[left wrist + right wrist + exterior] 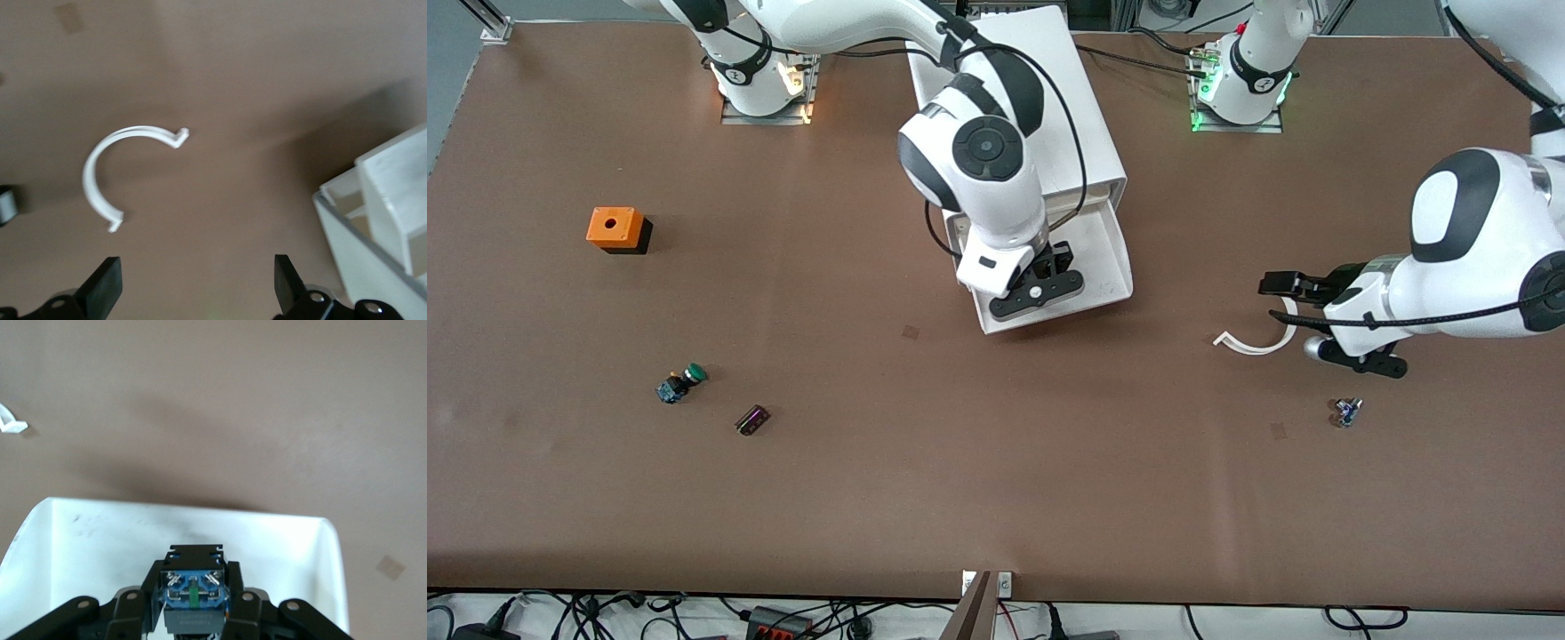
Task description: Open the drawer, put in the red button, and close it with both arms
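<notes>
The brown table (996,498) fills the front view. A white cabinet (1049,80) stands at 12 o'clock on it, partly hidden by the right arm. Its drawer (1116,267) is pulled open.

The right gripper (1040,286) hangs over the open drawer. Its fingers are squeezed onto the red button (193,595). Only the blue and black body shows; the cap is hidden.

The left gripper (197,280) waits over the table at 3 o'clock from the drawer. Its fingers are spread wide and hold nothing.

A curved white strip (100,173) lies under it. An orange box (615,229) sits at 9 o'clock from the drawer. A green button (682,383) lies at 8 o'clock, with a small dark piece (752,420) near it. A tiny blue thing (1347,412) at 4 o'clock is too small to make out.
</notes>
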Motion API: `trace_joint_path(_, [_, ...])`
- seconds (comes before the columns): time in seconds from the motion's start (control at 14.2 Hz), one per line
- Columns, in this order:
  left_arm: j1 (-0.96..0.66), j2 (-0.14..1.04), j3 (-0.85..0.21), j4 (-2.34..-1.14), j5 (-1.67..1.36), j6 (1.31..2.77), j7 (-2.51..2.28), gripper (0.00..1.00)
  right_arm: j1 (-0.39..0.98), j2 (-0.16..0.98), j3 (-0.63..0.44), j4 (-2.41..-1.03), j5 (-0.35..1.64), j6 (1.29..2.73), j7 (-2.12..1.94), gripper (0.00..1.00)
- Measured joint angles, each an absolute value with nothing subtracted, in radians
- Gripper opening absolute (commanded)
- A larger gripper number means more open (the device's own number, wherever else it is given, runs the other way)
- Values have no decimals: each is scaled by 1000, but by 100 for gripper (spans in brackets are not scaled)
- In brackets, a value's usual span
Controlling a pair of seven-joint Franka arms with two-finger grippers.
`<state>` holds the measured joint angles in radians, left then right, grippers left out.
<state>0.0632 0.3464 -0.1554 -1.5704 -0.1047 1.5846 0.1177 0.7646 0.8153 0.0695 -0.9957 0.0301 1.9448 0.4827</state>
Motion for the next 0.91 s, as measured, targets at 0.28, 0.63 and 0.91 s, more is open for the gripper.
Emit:
trace_joint_path(0.28, [55, 298, -177, -1669, -54, 1641, 89, 100, 779, 838, 69, -996, 30, 1943, 499, 0])
trace_joint_path(0.63, [55, 257, -178, -1799, -54, 1735, 49, 100, 785, 870, 69, -997, 30, 1945, 550, 0])
trace_joint_path(0.91, [50, 254, -181, -1808, -54, 1736, 16, 100, 785, 885, 69, -997, 30, 1954, 576, 61])
